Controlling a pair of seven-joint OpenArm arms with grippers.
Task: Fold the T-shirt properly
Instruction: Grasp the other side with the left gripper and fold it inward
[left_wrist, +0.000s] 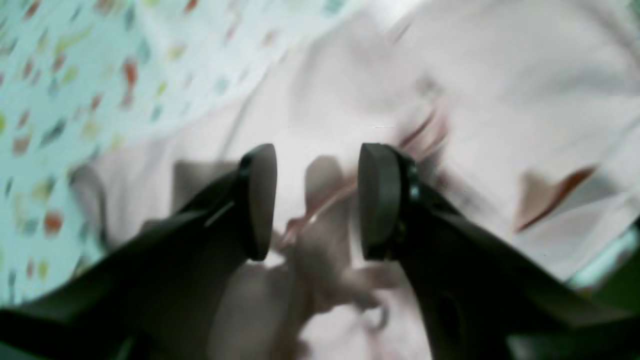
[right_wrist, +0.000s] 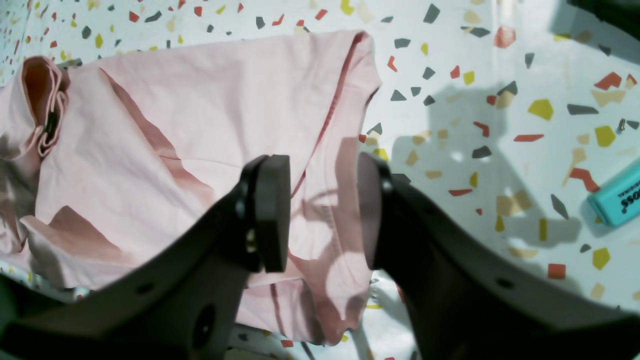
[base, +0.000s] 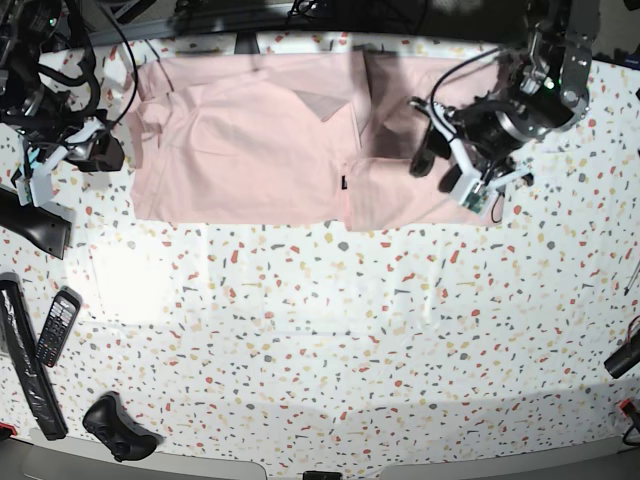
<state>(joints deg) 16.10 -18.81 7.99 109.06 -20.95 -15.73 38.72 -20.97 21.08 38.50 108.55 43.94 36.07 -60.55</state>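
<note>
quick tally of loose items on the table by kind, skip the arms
T-shirt: 1
Mobile phone: 1
Game controller: 1
Teal eraser: 1
Total: 4

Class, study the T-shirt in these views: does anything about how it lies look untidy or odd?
Yes. The T-shirt lies unevenly: a bunched fold beneath the open left pincer, diagonal creases in the right wrist view, and a dark flap near its top edge.

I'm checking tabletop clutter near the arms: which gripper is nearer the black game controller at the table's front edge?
Right. The right gripper hangs by the pale pink T-shirt's end on the black game controller's side; the left gripper is over the shirt's far end.
</note>
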